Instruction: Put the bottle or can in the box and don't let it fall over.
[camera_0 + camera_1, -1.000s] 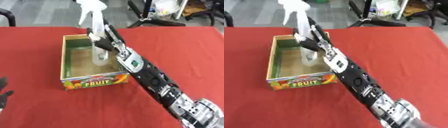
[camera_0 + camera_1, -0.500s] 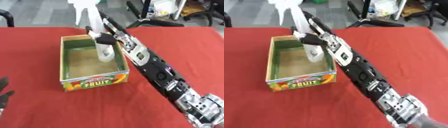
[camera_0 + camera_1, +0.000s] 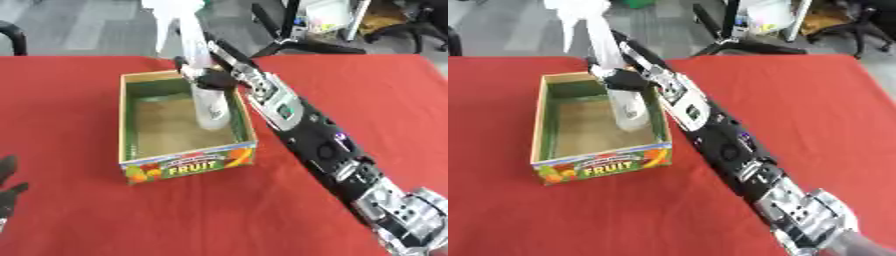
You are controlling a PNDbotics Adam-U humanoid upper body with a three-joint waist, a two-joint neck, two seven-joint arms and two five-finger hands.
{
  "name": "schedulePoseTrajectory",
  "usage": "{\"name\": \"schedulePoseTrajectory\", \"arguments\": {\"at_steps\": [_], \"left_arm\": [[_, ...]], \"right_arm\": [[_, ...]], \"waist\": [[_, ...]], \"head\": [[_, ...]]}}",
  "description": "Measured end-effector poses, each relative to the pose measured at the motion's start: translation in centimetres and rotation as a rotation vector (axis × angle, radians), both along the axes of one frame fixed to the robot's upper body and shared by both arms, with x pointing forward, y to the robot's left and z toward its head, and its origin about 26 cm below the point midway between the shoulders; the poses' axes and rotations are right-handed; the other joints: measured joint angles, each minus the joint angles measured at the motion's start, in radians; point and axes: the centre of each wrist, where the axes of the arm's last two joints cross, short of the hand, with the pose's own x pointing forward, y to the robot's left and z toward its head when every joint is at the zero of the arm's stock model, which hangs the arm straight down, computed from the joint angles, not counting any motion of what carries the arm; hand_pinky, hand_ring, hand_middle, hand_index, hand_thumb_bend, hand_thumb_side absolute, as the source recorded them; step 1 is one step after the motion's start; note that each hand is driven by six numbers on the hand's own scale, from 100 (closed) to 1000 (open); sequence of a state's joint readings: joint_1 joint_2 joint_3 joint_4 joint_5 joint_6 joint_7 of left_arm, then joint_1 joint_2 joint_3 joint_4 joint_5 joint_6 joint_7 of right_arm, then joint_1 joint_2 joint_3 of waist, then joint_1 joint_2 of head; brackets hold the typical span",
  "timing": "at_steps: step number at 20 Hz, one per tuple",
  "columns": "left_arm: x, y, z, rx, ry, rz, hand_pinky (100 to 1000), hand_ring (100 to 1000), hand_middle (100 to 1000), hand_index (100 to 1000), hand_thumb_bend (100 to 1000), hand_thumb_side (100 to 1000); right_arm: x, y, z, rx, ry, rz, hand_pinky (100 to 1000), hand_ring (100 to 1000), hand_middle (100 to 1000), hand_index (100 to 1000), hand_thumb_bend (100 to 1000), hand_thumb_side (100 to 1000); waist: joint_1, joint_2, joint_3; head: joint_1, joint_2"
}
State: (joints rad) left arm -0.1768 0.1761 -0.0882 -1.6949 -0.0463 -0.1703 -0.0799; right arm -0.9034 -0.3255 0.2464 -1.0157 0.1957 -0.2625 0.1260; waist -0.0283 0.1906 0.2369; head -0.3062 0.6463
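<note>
Left hand (image 3: pixel 9 192) at lower-left corner, left eye view only.

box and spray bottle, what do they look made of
The box looks like printed cardboard: thin brown walls, matte, a colourful FRUIT label on the front. The spray bottle, held by the right hand, looks like translucent whitish plastic with a white trigger head; its exact finish is hard to tell.

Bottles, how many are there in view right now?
1. A white spray bottle is held tilted, its base inside the fruit box, near its right wall, with the right hand curled round its neck. Nothing else could hide behind the box's walls.
</note>
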Motion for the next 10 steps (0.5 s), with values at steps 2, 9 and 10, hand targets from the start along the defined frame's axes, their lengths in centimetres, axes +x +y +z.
{"name": "schedulePoseTrajectory", "arguments": {"at_steps": [2, 9, 10], "left_arm": [[0.0, 0.0, 0.0, 0.0, 0.0, 0.001, 872, 1000, 919, 887, 524, 738], [0.0, 0.1, 0.0, -0.001, 0.0, 0.009, 873, 1000, 918, 887, 525, 738], [0.0, 0.2, 0.0, 0.0, -0.001, 0.01, 872, 1000, 918, 887, 525, 738]], "right_arm": [[-0.1, -0.8, -0.8, 0.013, 0.021, -0.009, 924, 1000, 1000, 1000, 100, 630], [-0.6, -2.7, -1.7, 0.012, 0.025, -0.035, 936, 1000, 1000, 1000, 100, 601], [-0.7, -3.0, -1.6, 0.008, 0.021, -0.039, 937, 1000, 1000, 1000, 100, 596]], "waist": [[-0.001, 0.0, -0.004], [-0.001, 0.0, -0.018], [-0.001, 0.0, -0.02]], "head": [[0.0, -0.005], [0.001, -0.009], [0.001, -0.009]]}}
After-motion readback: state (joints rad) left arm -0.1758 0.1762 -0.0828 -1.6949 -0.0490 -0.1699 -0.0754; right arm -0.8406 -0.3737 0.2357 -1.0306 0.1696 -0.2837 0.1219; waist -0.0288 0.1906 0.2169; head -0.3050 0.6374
